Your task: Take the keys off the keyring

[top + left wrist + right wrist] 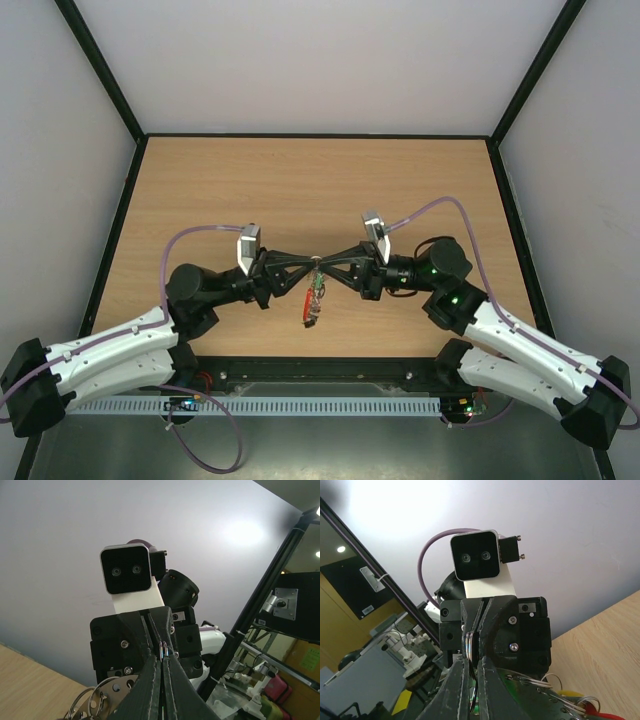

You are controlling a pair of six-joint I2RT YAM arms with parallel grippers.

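My two grippers meet tip to tip above the middle of the table. The left gripper [306, 263] and the right gripper [330, 263] are both shut on the thin silvery keyring [317, 262] held between them. The keys [315, 298] hang below in a bunch, with a red arc [304, 303] at its left side. In the left wrist view my left gripper [163, 659] pinches the ring wire [164, 650], with a perforated metal key [107, 696] at lower left. In the right wrist view my right gripper [472, 661] pinches the ring [470, 646]; keys [560, 696] trail lower right.
The wooden table [300, 190] is walled by white panels with black frame posts [100, 70]. A black rail and white cable strip [320, 405] run along the near edge between the arm bases. Purple cables [190, 240] loop over both arms.
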